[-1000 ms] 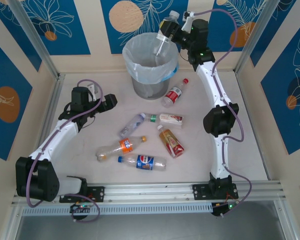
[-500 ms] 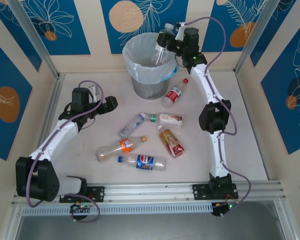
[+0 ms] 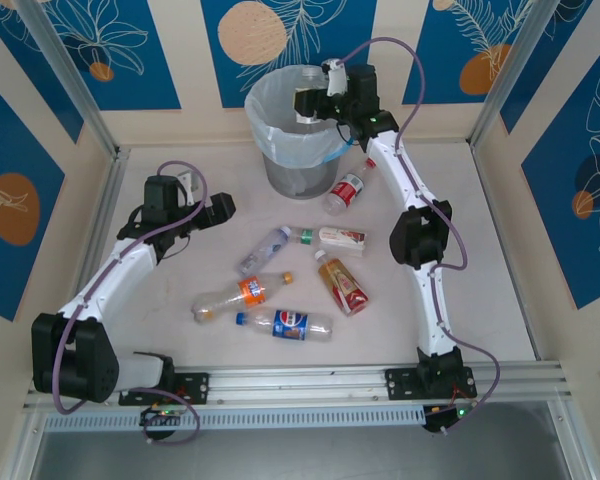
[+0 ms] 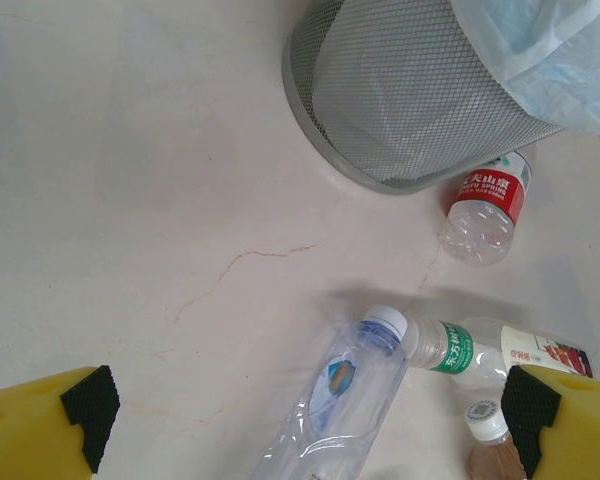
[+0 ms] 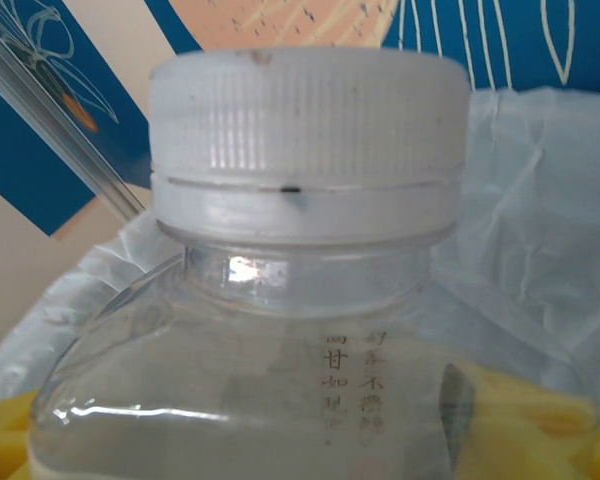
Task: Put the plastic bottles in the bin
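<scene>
My right gripper is shut on a clear plastic bottle with a white cap, held above the opening of the bin, whose white liner lies behind it. Several more bottles lie on the table: a red-labelled one by the bin's base, a clear one, a green-labelled one, a brown one, an orange one and a blue-labelled one. Left of them, my left gripper hangs open, holding nothing.
The mesh wall of the bin stands just beyond the left gripper. The green-labelled bottle also has a white-and-red label. Aluminium frame rails and patterned walls border the table on three sides.
The right arm has swung left with its bottle, from the back right of the bin's opening to nearer its middle. The left arm and the bottles on the table have not moved.
</scene>
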Controlling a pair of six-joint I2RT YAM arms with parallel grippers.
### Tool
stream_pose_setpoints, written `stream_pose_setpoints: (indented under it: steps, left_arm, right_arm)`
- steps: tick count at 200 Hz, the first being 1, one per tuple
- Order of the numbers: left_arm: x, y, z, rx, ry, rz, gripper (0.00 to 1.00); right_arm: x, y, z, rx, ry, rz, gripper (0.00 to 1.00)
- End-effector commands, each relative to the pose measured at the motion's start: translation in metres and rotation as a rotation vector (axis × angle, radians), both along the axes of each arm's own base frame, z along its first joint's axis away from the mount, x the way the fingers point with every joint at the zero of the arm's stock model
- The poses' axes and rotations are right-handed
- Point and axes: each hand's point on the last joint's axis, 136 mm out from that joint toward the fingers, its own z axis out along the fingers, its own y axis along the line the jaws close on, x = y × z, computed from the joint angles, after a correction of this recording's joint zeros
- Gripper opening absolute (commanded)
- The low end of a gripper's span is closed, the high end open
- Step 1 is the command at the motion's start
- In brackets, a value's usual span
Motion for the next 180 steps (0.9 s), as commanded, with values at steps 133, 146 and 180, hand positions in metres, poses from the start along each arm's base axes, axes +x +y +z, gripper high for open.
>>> stream_pose_setpoints:
  steps: [133, 146, 180]
  left_arm:
    - [-0.004, -0.004, -0.005, -0.002, 0.004, -0.061, 1.00]
    - [-0.004, -0.004, -0.006, 0.000, 0.007, -0.060, 0.99]
    - [-0.002, -0.008, -0.007, -0.003, 0.007, -0.080, 1.00]
  right_arm:
    - [-0.001, -0.006, 0.017, -0.022, -0.025, -0.026, 0.83]
    - [-0.002, -0.008, 0.020, -0.025, -0.031, -0.028, 0.83]
    - [-0.009, -0.009, 0.038, -0.023, -0.059, -0.024, 0.84]
